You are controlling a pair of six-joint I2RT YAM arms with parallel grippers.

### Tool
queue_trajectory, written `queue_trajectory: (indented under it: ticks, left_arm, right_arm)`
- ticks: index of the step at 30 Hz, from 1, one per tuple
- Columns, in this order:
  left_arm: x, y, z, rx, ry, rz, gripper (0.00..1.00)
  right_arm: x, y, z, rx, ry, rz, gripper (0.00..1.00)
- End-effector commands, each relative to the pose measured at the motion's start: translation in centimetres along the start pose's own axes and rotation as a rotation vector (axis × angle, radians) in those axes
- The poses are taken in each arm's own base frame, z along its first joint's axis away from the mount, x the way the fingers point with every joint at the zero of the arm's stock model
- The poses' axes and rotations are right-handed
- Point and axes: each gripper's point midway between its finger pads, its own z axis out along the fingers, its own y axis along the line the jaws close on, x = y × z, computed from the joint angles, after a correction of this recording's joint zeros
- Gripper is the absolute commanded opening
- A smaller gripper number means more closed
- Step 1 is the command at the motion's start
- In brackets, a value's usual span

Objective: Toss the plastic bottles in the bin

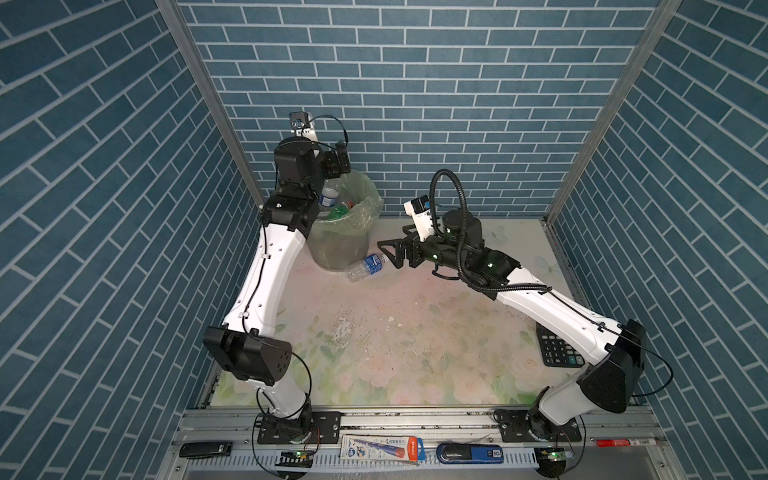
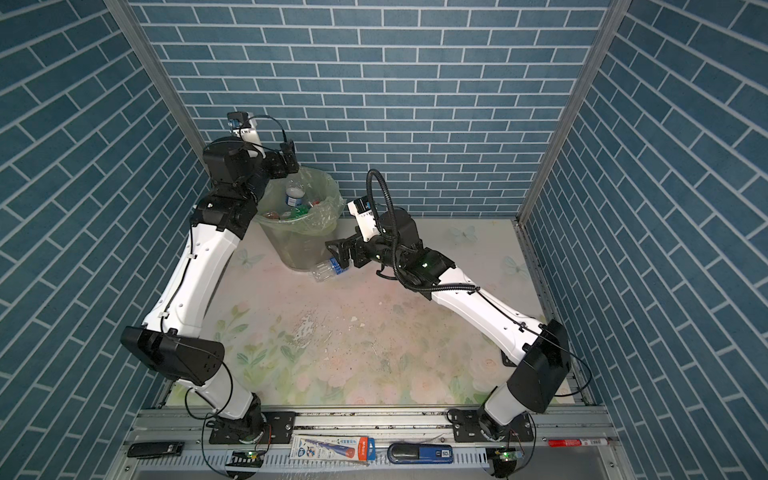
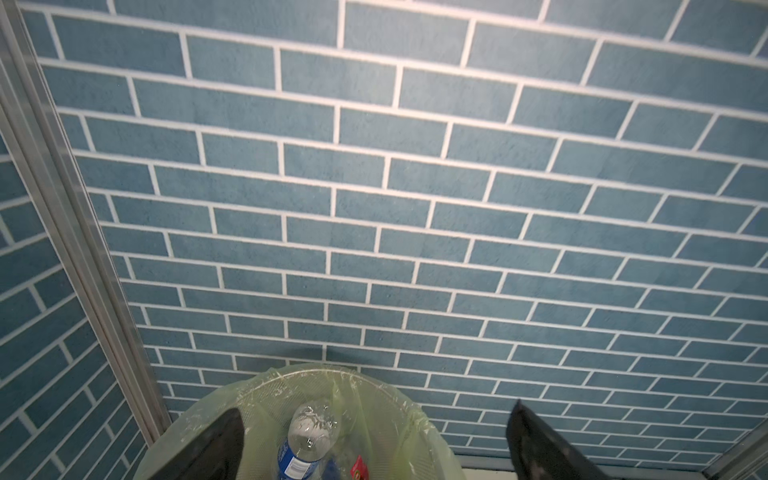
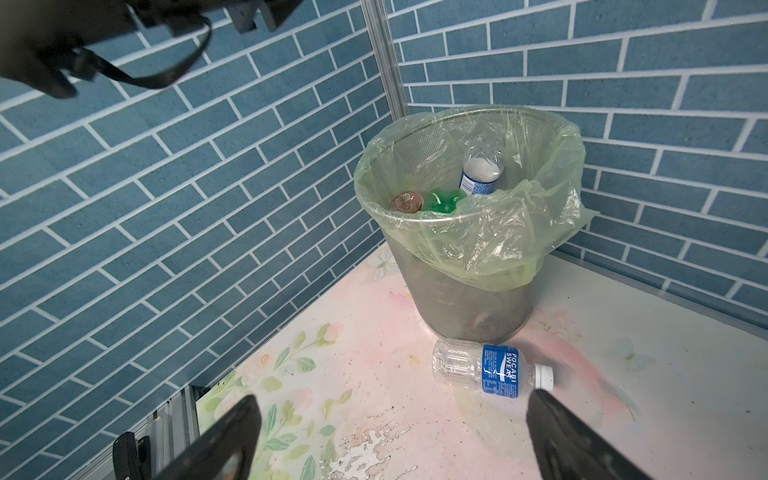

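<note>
Top view: calculator [image 1: 555, 353], bottle [image 1: 365, 267] beside bin [image 1: 332, 247]

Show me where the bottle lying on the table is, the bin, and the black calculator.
bottle lying on the table [image 4: 500, 372], right wrist view, on its blue label.
bin [image 4: 469, 307], right wrist view, on its bare mesh wall.
calculator [image 1: 557, 351], in a top view, on its keypad.

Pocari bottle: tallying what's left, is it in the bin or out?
Out: the bottle lies sideways on the table by the bin.

Mid table [image 1: 415, 316] free; bin [image 1: 336, 249] + left arm [image 1: 266, 278] crowd far-left corner.
</note>
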Motion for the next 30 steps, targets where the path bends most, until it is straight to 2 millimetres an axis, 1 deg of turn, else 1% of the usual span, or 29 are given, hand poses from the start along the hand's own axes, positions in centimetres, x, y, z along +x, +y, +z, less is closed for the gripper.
queue_trajectory:
  ticks: [1,3,6,10,16,19,22,25,27,29,30]
  left_arm:
    - [1.0,-1.0,0.0,0.034,0.019,-0.027,0.99]
    - [0.9,-1.5,-0.5,0.050,0.017,-0.046,0.99]
    - [1.3,-2.2,-1.4,0.072,0.040,-0.087,0.99]
    - [2.6,-3.5,-2.9,0.100,0.067,-0.155,0.99]
    - [6.7,-5.6,-4.9,0.143,0.157,-0.209,0.99]
    - [8.8,-6.5,-6.7,0.172,0.175,-0.227,0.99]
    - [11.6,-7.5,-8.6,0.193,0.211,-0.227,0.99]
    - [16.1,-7.2,-9.9,0.189,0.294,-0.260,0.99]
    - [19.6,-6.6,-10.6,0.176,0.355,-0.294,0.99]
    - [22.7,-6.0,-11.2,0.156,0.412,-0.310,0.99]
    - [23.9,-5.8,-11.4,0.148,0.434,-0.313,0.99]
  right_arm:
    - [-0.7,0.4,-0.1,-0.012,-0.032,-0.005,0.99]
    - [-0.7,0.3,-0.2,-0.005,-0.036,-0.005,0.99]
    - [-0.3,0.1,-0.3,0.005,-0.033,-0.005,0.99]
    - [0.4,-0.5,-0.5,0.026,-0.027,-0.002,0.99]
    - [2.9,-2.3,-0.8,0.087,0.006,0.003,0.99]
    - [4.8,-3.8,-1.1,0.121,0.026,0.030,0.99]
    - [6.8,-5.7,-1.0,0.152,0.051,0.068,0.99]
    - [8.6,-7.8,-0.5,0.177,0.075,0.113,0.99]
    - [9.7,-9.4,0.2,0.183,0.089,0.158,0.99]
    - [10.4,-11.0,0.8,0.188,0.099,0.211,0.99]
    - [10.8,-11.8,1.2,0.187,0.103,0.240,0.99]
